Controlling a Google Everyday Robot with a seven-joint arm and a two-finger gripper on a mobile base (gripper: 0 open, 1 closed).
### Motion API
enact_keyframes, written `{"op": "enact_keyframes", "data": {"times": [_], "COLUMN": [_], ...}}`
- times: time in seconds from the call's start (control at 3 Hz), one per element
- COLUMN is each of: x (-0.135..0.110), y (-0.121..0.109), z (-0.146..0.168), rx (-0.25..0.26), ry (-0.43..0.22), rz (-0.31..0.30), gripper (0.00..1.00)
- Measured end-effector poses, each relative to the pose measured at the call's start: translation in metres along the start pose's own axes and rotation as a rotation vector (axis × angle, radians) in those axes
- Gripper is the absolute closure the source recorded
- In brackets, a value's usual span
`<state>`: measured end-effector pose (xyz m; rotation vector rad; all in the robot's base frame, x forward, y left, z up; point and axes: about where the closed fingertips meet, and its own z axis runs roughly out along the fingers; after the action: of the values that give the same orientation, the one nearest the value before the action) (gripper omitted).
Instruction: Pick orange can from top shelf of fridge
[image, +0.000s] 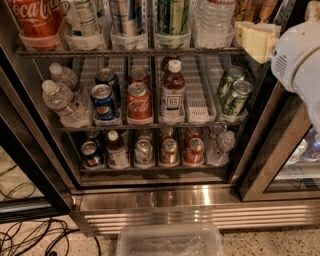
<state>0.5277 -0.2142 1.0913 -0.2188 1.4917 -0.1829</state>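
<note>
The tall slim orange-gold metal can (248, 9) stands at the right end of the dark wire top shelf (130, 51). Only its lower part shows, because the upper edge of the view cuts it, and its markings are hard to make out. Just below it, in front of the same end of the top shelf, is the pale yellow gripper (256, 41) on a white rounded arm (300, 60). The gripper is partly open, but I cannot tell whether it touches the can. Further left on the top shelf stand a clear water bottle (212, 17), a green-striped tall can (171, 17) and a red Coca-Cola can (35, 20), all cut off at the top. Under the top shelf, a lower rack carries a blue can (103, 102), a short red Coca-Cola can (139, 102), a brown white-capped bottle (173, 92) and two green cans (235, 95). Far below the top shelf are the stainless steel fridge frame (165, 200) and a clear plastic box (170, 240) on the floor.
</note>
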Motion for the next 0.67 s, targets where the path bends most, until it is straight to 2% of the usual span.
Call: {"op": "enact_keyframes", "data": {"times": [0.33,0.67], "x": [0.0163,0.0237], "y": [0.0039,0.0052], "z": [0.0042,0.0128], "rx": [-0.002,0.002], "ry": [0.028,0.035], "rz": [0.015,0.019], "gripper": [0.29,0.42]}}
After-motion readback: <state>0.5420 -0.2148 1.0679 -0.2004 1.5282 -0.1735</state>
